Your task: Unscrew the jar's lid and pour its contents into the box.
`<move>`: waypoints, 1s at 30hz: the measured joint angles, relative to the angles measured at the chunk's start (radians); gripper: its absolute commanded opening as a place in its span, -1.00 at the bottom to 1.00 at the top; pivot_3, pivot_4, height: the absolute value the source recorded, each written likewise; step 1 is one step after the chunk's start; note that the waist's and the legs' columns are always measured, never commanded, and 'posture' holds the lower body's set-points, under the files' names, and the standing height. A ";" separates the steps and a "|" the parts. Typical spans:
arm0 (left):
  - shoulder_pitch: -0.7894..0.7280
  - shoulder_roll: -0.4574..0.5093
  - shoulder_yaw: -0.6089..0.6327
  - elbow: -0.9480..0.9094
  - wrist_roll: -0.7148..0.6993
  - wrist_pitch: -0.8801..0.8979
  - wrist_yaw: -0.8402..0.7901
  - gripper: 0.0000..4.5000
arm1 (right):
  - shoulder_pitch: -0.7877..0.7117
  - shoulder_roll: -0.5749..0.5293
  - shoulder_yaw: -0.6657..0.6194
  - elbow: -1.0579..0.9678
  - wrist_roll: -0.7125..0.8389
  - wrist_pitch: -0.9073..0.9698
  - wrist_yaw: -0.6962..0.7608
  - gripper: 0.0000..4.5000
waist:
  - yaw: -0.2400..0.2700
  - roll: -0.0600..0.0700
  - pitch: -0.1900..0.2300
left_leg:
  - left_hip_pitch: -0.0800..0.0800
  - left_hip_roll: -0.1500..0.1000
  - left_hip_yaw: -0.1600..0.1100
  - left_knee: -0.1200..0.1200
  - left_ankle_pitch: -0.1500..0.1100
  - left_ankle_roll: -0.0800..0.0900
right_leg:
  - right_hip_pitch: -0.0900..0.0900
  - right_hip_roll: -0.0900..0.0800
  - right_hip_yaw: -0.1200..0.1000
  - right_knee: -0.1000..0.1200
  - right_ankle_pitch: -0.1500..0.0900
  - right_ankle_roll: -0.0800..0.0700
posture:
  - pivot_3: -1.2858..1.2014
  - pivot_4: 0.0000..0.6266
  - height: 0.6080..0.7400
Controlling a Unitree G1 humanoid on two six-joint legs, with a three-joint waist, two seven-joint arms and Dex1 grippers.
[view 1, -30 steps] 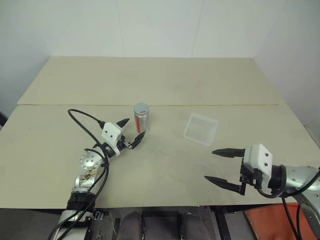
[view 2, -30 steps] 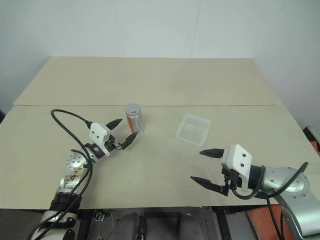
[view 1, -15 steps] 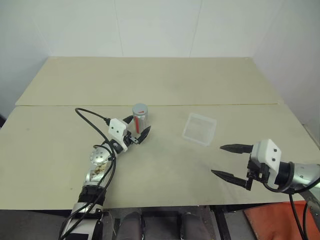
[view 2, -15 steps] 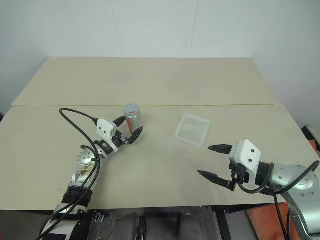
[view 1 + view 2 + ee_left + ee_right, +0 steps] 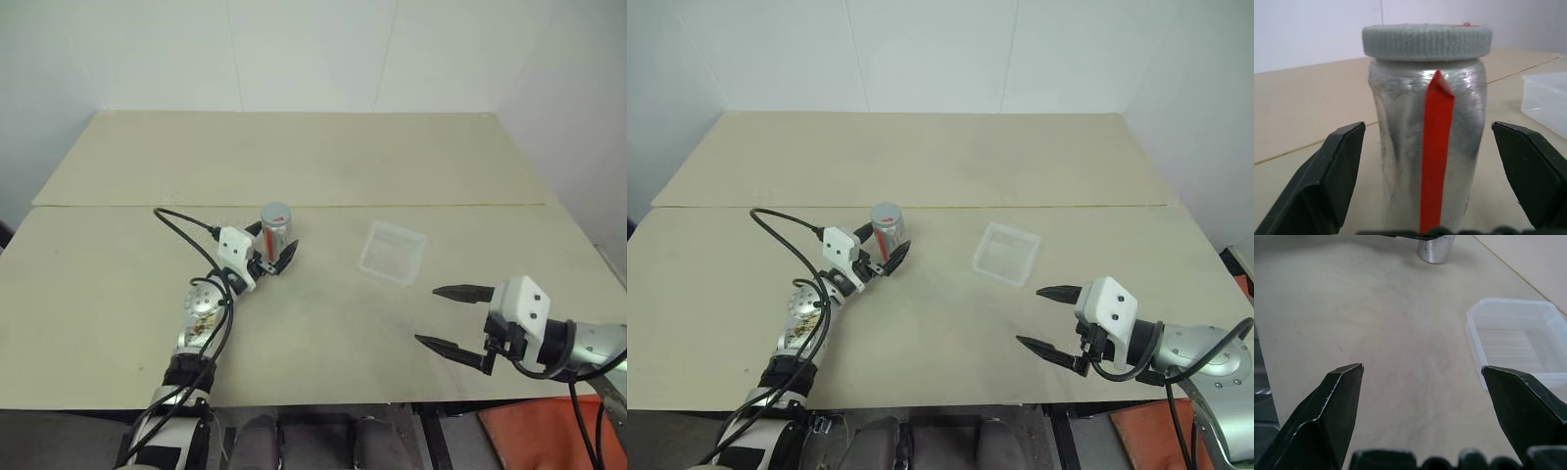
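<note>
The silvery jar (image 5: 275,233) with a red stripe stands upright at the table's middle left, and its grey ribbed lid (image 5: 1427,41) is screwed on. My left gripper (image 5: 274,245) is open around the jar. One black finger (image 5: 1327,181) stands on each side of it, with a gap to the jar's wall on both. The contents are hidden inside the jar. The clear plastic box (image 5: 364,257) sits to the right of the jar, apart from it. My right gripper (image 5: 427,315) hangs open near the table's front right, short of the box (image 5: 1474,333), holding nothing.
A seam (image 5: 441,206) runs across the beige table behind the jar and the box. A black cable (image 5: 181,217) loops from my left wrist over the table. White walls close the far side.
My left gripper has moved forward to the jar, so its fingers now stand on either side of it. The right gripper has moved a little to the right.
</note>
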 measured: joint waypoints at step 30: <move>0.051 0.024 -0.029 -0.245 -0.064 0.128 -0.081 -0.17 | -0.296 0.119 0.133 -0.091 0.076 0.185 -0.242 1.00 | -0.004 0.000 0.000 | 0.000 0.000 0.000 0.000 0.000 -0.001 | -0.001 0.000 0.000 0.000 0.000 0.000 | 0.03 -0.52 1.00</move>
